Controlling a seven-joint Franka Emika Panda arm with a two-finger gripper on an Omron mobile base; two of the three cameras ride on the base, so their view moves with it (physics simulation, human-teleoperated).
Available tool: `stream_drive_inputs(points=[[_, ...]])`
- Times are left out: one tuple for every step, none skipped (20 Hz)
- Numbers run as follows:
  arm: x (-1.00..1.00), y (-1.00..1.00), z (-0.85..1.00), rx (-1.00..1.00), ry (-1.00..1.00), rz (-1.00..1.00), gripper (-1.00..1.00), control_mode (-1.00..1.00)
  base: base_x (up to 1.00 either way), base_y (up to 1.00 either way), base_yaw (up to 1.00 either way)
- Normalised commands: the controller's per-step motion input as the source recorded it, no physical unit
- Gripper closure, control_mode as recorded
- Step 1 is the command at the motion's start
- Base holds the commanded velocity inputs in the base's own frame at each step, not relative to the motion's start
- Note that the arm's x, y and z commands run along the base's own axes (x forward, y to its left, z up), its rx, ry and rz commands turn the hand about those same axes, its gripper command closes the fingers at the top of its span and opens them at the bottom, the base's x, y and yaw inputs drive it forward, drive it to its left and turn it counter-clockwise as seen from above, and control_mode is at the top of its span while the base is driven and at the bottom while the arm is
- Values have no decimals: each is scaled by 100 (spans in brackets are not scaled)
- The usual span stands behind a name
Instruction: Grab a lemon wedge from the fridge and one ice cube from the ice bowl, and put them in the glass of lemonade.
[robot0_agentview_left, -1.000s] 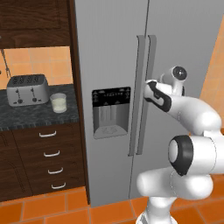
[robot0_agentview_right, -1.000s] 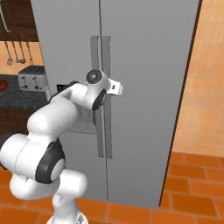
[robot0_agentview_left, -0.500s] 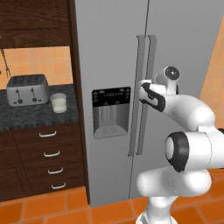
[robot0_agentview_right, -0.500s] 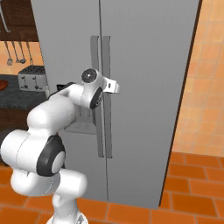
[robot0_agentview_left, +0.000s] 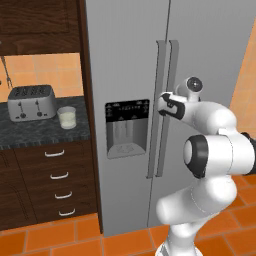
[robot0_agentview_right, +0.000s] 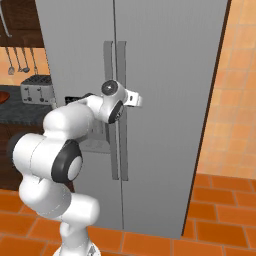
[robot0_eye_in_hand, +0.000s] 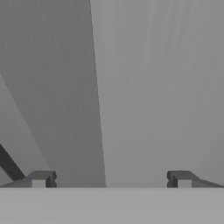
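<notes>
The silver-grey fridge (robot0_agentview_left: 135, 60) stands with both doors closed, so the lemon wedge is hidden. My gripper (robot0_agentview_left: 163, 104) is at the two vertical bar handles (robot0_agentview_left: 166, 75), about level with the dark dispenser panel (robot0_agentview_left: 127, 127). In the hand view the gripper (robot0_eye_in_hand: 111, 180) is open, its fingertips (robot0_eye_in_hand: 41, 179) wide apart with grey fridge surface close in front. The glass of lemonade (robot0_agentview_left: 66, 118) stands on the dark counter to the left. A reddish-brown rim at the left edge of the right base view looks like the ice bowl (robot0_agentview_right: 5, 94). No ice cube can be made out.
A silver toaster (robot0_agentview_left: 31, 102) sits beside the glass on the black counter (robot0_agentview_left: 30, 135), above dark wood drawers (robot0_agentview_left: 55, 180). Utensils (robot0_agentview_right: 17, 60) hang on the wall. Orange tiled floor (robot0_agentview_right: 220, 220) lies before the fridge, and an orange wall (robot0_agentview_right: 235, 100) stands to its right.
The hand has moved in toward the fridge handles, leftward in the left base view. The fingers have stayed open and the doors have stayed closed.
</notes>
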Motion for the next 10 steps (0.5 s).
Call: stream_drive_inputs(points=[[48, 0, -21, 0, 0, 0, -100, -100, 0, 0, 0], [36, 4, -11, 0, 0, 2, -100, -100, 0, 0, 0], [37, 4, -4, 0, 0, 3, -100, -100, 0, 0, 0], [46, 0, -4, 0, 0, 3, -100, -100, 0, 0, 0], [48, 0, -9, 0, 0, 3, -100, -100, 0, 0, 0], [29, 4, -14, 0, 0, 3, -100, -100, 0, 0, 0], [3, 11, -9, 0, -4, 5, -100, -100, 0, 0, 0], [0, 17, 0, 0, -7, 5, -100, -100, 0, 0, 0], [0, 22, 0, 0, -10, 5, -100, -100, 0, 0, 0], [0, 24, 0, 0, -16, 2, -100, -100, 0, 0, 0]])
